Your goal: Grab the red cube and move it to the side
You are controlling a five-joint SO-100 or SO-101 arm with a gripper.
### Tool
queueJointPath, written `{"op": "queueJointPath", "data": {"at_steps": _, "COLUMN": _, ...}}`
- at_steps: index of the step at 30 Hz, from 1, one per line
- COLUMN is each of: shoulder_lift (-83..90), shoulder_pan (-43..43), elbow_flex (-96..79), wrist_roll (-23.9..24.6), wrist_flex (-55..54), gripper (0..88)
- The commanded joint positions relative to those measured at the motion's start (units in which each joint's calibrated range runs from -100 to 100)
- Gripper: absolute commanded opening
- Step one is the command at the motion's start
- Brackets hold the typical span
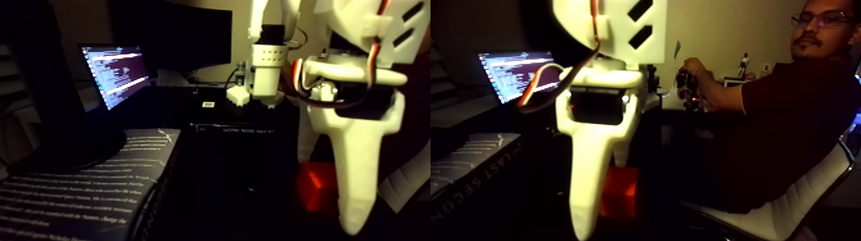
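The picture holds two nearly equal halves side by side. My white gripper [359, 215] hangs close to the camera, with one long tapering finger [586, 186] pointing down at the dark table. The red cube [314, 186] rests on the table just behind that finger. It peeks out on the finger's left in the left half and, as the cube [620, 192], on its right in the right half. The second finger is lost in shadow, so I cannot tell whether the jaws are open or touch the cube.
A lit laptop screen [115, 74] stands at the back left, and a book with printed text [77, 192] lies at the front left. A white motor block [264, 70] rises behind. In the right half a seated person [781, 109] holds a small controller arm [688, 83].
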State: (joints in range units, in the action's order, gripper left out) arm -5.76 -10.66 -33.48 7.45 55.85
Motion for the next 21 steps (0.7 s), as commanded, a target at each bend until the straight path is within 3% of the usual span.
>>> {"op": "queueJointPath", "data": {"at_steps": 1, "shoulder_lift": 0.64, "shoulder_pan": -0.08, "elbow_flex": 1.78, "wrist_roll": -0.24, "wrist_flex": -0.45, "gripper": 42.3}}
{"op": "queueJointPath", "data": {"at_steps": 21, "shoulder_lift": 0.72, "shoulder_pan": -2.83, "elbow_flex": 1.51, "wrist_roll": -0.24, "wrist_flex": -1.13, "gripper": 42.3}}
